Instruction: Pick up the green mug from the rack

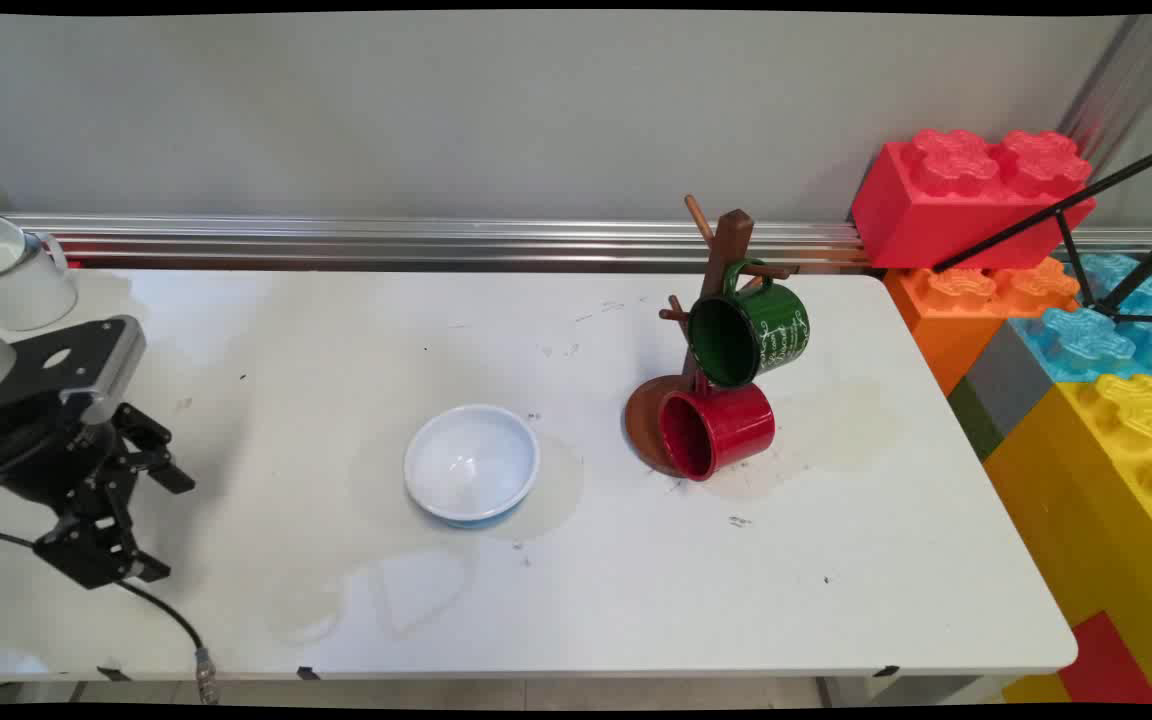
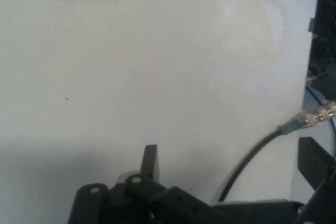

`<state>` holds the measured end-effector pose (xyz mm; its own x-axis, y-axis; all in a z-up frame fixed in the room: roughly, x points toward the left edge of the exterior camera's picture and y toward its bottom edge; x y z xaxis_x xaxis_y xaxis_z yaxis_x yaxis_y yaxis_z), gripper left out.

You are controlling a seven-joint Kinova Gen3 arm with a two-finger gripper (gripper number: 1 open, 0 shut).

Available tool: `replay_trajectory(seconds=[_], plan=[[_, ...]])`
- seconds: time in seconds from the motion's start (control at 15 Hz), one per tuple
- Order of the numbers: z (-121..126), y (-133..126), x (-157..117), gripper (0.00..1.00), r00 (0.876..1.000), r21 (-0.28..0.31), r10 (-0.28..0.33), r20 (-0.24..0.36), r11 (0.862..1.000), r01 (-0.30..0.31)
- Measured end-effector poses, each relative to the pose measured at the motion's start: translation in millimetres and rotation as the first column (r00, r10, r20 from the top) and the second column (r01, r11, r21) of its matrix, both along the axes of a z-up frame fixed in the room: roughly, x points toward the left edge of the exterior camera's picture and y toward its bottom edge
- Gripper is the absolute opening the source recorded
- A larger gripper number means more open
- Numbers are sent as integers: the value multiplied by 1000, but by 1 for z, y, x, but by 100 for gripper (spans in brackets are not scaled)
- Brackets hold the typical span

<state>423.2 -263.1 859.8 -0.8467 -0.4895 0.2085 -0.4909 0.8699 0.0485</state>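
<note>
My gripper (image 1: 161, 525) hangs low over the table's (image 1: 836, 560) near left part, open, with nothing between its fingers. In the hand view the gripper (image 2: 231, 163) looks down at bare white table (image 2: 131, 66), one finger (image 2: 150, 162) left of centre and the other at the right edge. The nearest thing is a white bowl (image 1: 471, 462) with a blue underside, standing upright to the gripper's right near the table's middle. A white mug (image 1: 11, 270) stands at the back left, behind the arm.
A brown wooden mug tree (image 1: 726, 260) stands right of centre, with a green mug (image 1: 751, 335) hung high and a red mug (image 1: 716, 430) low by its base. Big toy bricks (image 1: 1086, 350) are stacked past the right edge. A black cable (image 1: 171, 615) trails by the near edge.
</note>
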Motion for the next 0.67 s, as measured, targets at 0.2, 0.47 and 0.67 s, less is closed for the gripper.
replay_trajectory(seconds=[0.2,0.47,0.67], plan=[[-6,-8,0,100,999,-27,3,-33,1000,-4],[-8,-20,-8,100,996,-59,6,-85,998,-11],[-6,-35,-23,100,991,-97,5,-135,995,-18]])
